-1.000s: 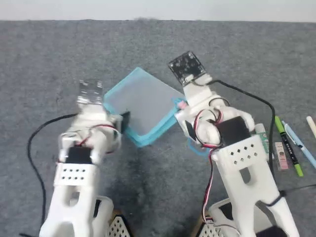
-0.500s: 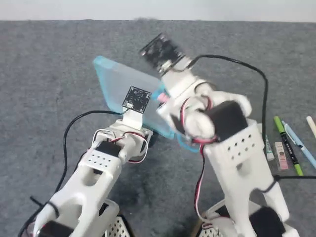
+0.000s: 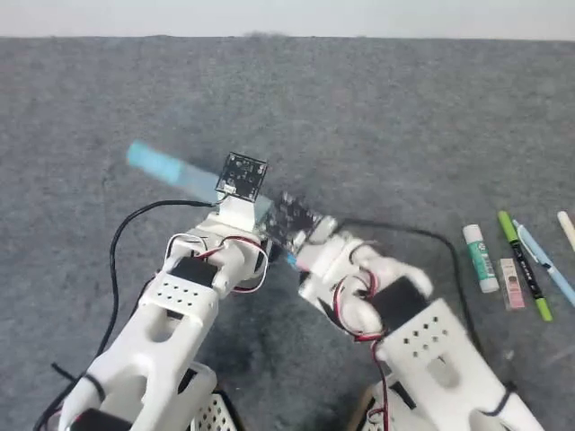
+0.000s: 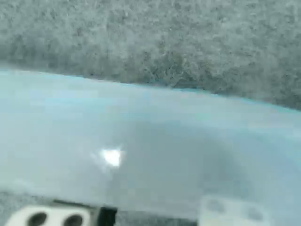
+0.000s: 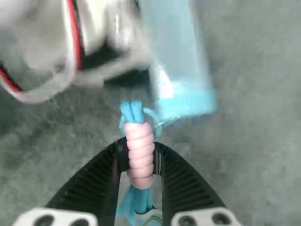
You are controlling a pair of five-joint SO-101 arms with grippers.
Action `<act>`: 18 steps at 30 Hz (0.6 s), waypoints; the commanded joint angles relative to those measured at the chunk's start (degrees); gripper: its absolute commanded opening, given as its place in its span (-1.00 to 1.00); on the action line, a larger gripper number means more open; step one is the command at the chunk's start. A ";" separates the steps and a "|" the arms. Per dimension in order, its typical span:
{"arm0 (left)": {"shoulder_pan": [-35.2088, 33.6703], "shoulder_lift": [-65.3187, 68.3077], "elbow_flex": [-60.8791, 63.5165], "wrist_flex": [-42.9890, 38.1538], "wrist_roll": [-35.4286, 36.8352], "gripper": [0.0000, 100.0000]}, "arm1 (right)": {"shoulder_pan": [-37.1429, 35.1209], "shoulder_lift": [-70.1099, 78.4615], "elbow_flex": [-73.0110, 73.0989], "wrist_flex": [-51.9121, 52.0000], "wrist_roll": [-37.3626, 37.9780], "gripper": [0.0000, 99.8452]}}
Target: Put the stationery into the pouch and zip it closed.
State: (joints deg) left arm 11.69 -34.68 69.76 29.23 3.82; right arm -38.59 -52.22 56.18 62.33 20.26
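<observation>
Your right gripper clamped the pink ribbed zipper pull of the translucent light-blue plastic pouch, held edge-on above the grey carpet. I couldn't tell whether your left gripper held it. The step called for drawing the pull straight along the zip, with the pouch braced taut.

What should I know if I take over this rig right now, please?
Left gripper: against the translucent blue plastic pouch; its hold cannot be judged.
Right gripper: shut on the pink ribbed zip pull, which hangs on a blue cord.
Pouch: appears raised off the grey carpeted table.
Stationery: white glue stick, green pen, blue pen and small pink flat piece lie on the table, outside the pouch.
Done: nothing packed.
Left: load the stationery, zip closed.
</observation>
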 commanded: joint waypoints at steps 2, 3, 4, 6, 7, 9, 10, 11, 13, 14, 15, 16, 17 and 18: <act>-2.29 -3.43 -2.33 -1.32 1.23 -0.56 | 2.15 -0.13 6.95 -7.52 0.88 -0.99; -3.69 -3.87 -2.59 -0.62 1.05 -0.56 | 2.95 0.66 7.21 -8.57 0.88 -0.99; -5.54 -4.75 -2.68 0.18 0.97 -0.56 | 3.82 1.54 7.12 -9.36 0.79 -0.99; -9.14 -7.65 -3.82 3.96 0.79 -0.56 | 5.93 2.51 6.24 -10.51 -0.18 -0.99; -10.37 -9.85 -4.70 6.95 0.35 -0.56 | 7.08 3.30 5.01 -10.51 -1.32 -0.99; -11.52 -15.30 -6.29 13.63 -1.76 -0.56 | 9.01 4.35 2.55 -9.71 -2.20 -0.99; -11.52 -18.46 -6.20 16.26 -2.64 -0.56 | 9.63 4.70 1.32 -9.10 -2.46 -0.99; -11.52 -21.80 -6.20 18.90 -3.25 -0.56 | 9.89 5.05 0.18 -8.40 -2.46 -0.99; -11.52 -28.04 -6.11 23.56 -3.78 -0.56 | 10.15 5.67 -1.93 -7.60 -2.46 -0.99; -11.52 -31.03 -5.85 25.23 -4.57 -0.56 | 10.15 5.85 -3.25 -6.99 -2.46 -0.99; -11.52 -33.58 -5.49 26.55 -5.71 -0.56 | 10.07 5.93 -4.75 -6.11 -2.46 -0.99; -11.52 -35.87 -5.05 27.60 -6.77 -0.56 | 9.89 5.93 -6.51 -5.14 -2.46 -0.99; -11.52 -37.98 -4.53 28.31 -7.56 -0.56 | 9.80 5.93 -8.62 -3.91 -2.46 -0.99; -11.52 -39.82 -4.09 28.84 -8.18 -0.56 | 9.71 6.02 -10.81 -2.24 -2.46 -0.99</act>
State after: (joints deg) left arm 0.26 -67.65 67.38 56.31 -1.98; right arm -29.01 -46.24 53.19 56.70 18.77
